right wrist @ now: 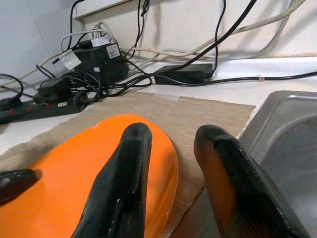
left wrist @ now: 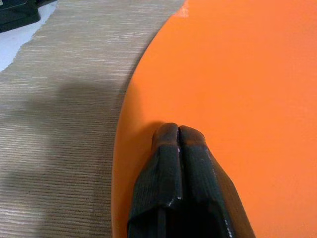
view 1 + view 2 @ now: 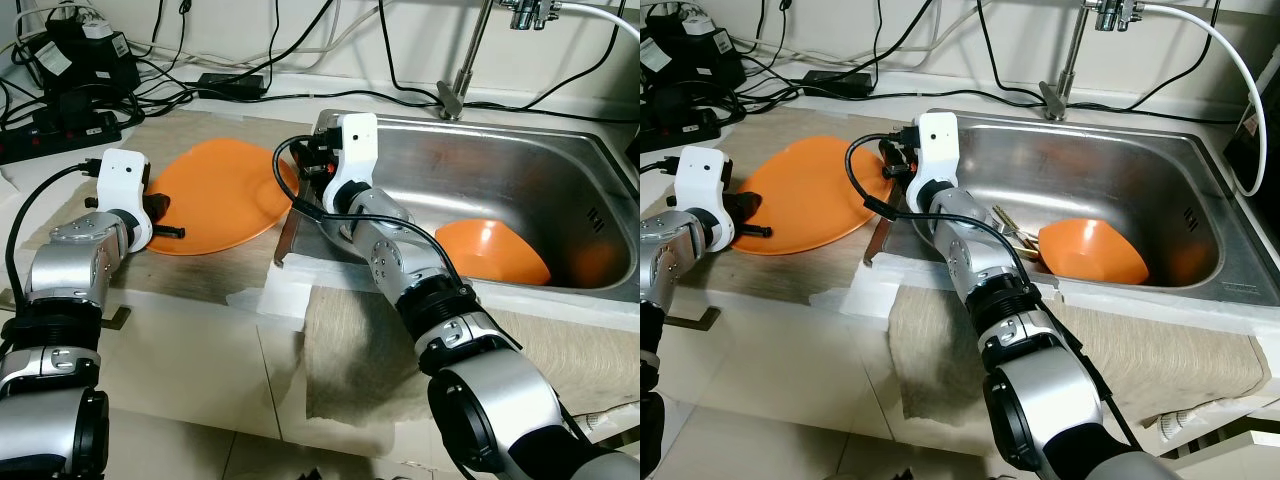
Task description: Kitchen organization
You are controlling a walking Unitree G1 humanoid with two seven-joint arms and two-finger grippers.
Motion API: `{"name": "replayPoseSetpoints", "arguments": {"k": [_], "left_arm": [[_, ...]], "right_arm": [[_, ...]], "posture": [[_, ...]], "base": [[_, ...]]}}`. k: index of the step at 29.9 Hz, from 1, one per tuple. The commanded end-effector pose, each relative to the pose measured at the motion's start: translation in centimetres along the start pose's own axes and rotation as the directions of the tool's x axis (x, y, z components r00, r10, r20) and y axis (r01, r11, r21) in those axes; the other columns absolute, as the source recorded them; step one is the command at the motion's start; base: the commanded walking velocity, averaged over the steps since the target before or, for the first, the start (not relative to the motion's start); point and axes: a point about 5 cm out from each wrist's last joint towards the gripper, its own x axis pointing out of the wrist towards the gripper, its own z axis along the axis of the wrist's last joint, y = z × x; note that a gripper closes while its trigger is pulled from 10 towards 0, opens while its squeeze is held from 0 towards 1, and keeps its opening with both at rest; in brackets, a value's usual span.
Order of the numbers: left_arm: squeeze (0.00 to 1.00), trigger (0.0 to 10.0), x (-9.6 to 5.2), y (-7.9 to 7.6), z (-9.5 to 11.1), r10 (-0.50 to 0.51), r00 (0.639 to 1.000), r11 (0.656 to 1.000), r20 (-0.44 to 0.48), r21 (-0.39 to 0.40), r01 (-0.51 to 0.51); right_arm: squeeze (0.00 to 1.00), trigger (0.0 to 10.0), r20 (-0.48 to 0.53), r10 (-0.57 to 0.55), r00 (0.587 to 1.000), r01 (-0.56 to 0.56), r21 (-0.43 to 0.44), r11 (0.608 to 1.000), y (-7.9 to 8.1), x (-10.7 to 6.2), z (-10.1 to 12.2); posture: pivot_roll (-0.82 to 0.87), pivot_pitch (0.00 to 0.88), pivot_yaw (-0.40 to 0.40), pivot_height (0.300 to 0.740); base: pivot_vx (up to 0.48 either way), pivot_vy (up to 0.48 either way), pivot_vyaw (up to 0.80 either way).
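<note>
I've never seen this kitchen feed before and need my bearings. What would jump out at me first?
The big orange plate lying on the beige mat left of the sink, with both grippers at it: the left gripper, fingers shut, over its left rim, and the right gripper, fingers open, at its right edge. Next, the orange bowl tilted inside the steel sink, and the tangle of black cables at the back of the counter.
</note>
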Motion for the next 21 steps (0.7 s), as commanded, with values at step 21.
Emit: {"name": "replayPoseSetpoints", "arguments": {"k": [21], "left_arm": [[0.0, 10.0, 0.43, -0.72, -2.43, -0.035, 0.994, 0.999, -0.099, -0.017, 0.034]], "right_arm": [[1.0, 10.0, -0.008, 0.047, 0.999, -0.047, 0.03, 0.998, 2.27, -0.01, -1.48]], "posture": [[0.08, 0.0, -0.008, 0.74]], "base": [[0.0, 0.0, 0.0]]}}
